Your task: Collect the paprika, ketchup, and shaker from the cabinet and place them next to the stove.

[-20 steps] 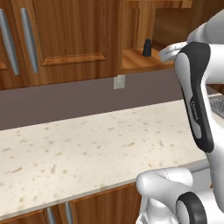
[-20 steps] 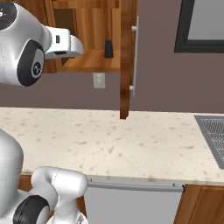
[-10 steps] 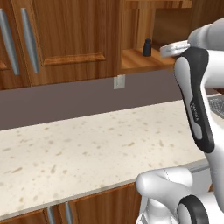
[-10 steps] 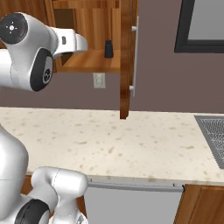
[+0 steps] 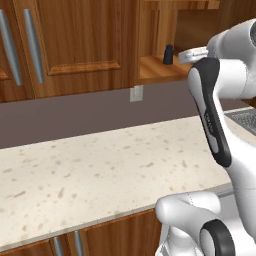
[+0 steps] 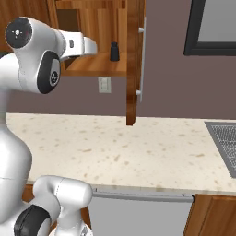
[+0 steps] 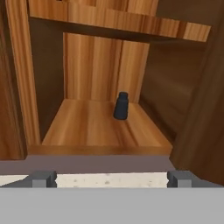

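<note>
I have the white arm raised toward the brown wooden wall cabinet with the open-doored shelf niche (image 7: pixel 105 127). In the hand view the two-finger gripper (image 7: pixel 111 178) sits at six o'clock, its two grey finger tips (image 7: pixel 43 178) far apart near the left and right edges; jaws spread wide, nothing between them.

The small black-grey shaker with a rounded top (image 7: pixel 121 106) stands upright on the niche's wooden floor, just right of centre in the hand view, towards the back panel, at roughly twelve o'clock from the gripper and well apart from it. It is the one small container I can see on that shelf.

Left base view: shaker (image 5: pixel 169 54) on the shelf at about one o'clock, with the arm's white wrist just to its right. Right base view: shaker (image 6: pixel 114 51) at twelve o'clock, the open cabinet door (image 6: pixel 135 64) hanging to its right.

Below, the speckled beige stone countertop (image 6: pixel 138 156) runs across. A white wall outlet (image 6: pixel 104 84) sits under the niche. The grey stove's edge (image 6: pixel 226 140) shows at three o'clock.
</note>
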Controlling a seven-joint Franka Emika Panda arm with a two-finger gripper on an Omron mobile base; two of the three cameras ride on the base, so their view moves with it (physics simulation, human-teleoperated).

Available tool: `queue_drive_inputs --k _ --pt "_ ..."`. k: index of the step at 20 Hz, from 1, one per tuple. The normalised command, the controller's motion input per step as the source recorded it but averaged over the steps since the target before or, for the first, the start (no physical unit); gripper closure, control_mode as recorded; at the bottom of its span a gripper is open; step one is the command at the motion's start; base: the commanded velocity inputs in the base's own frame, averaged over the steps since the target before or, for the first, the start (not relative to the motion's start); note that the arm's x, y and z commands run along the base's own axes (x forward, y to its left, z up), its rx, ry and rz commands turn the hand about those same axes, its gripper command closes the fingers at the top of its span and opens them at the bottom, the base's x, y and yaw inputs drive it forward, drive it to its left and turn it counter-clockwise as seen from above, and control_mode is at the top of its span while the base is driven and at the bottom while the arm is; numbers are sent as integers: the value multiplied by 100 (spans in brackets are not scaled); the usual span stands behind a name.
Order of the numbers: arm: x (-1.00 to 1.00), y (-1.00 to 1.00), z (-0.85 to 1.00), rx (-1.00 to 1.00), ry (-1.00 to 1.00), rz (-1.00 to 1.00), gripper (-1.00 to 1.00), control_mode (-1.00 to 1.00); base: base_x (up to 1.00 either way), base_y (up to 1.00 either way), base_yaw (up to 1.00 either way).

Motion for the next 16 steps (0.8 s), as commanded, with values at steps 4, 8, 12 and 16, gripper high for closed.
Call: queue_drive_inputs --k 4,8,12,16 --pt "28 -24 6 3 0 -10 -100 -100 0 0 0" --pt "30 -8 14 5 0 -9 -100 -100 0 0 0" --pt "31 0 15 6 0 -3 -100 -100 0 0 0" --pt "27 0 10 6 0 -1 -100 -100 0 0 0"
